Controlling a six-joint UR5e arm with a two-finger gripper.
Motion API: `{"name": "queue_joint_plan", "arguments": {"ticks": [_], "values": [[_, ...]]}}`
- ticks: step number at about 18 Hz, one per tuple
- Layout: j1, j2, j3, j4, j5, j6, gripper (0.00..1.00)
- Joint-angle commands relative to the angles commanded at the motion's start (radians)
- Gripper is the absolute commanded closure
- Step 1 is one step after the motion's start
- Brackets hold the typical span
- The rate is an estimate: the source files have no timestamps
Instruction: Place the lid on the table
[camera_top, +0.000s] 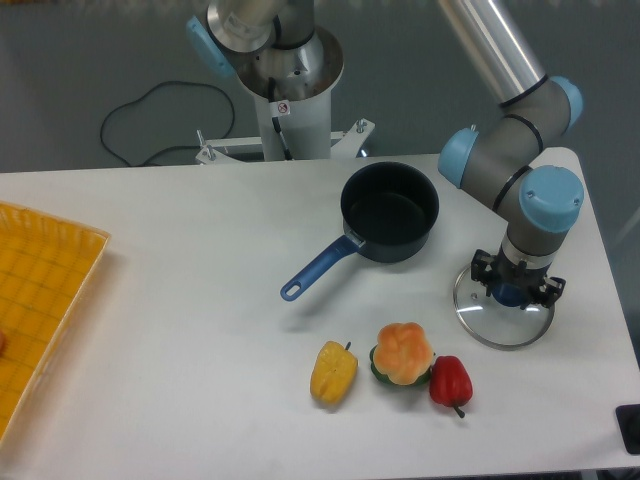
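The lid (503, 325), clear glass with a thin metal rim, lies flat at the right side of the white table (200, 300). My gripper (514, 290) points straight down over its centre. The black fingers (484, 272) stand on either side of the blue knob, closed on it. The arm's wrist hides the top of the knob and the far part of the lid. The dark blue saucepan (388, 212) stands uncovered to the left of the lid and further back, apart from it.
A yellow pepper (334, 372), an orange-and-green toy vegetable (402, 353) and a red pepper (450, 380) lie in a row in front of the saucepan, left of the lid. A yellow gridded tray (40, 300) sits at the left edge. The table's right edge is close to the lid.
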Motion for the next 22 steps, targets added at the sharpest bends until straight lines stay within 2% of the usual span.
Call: {"name": "queue_joint_plan", "arguments": {"ticks": [5,10,12,15,22], "values": [[0.000,0.002,0.000,0.002,0.002,0.002,0.16],[0.000,0.006,0.000,0.000,0.002,0.005,0.07],[0.001,0.012,0.000,0.000,0.002,0.005,0.01],[0.001,0.029,0.000,0.000,0.000,0.008,0.00],[0.023,0.118,-0.022,-0.009,0.003,0.009,0.00]]}}
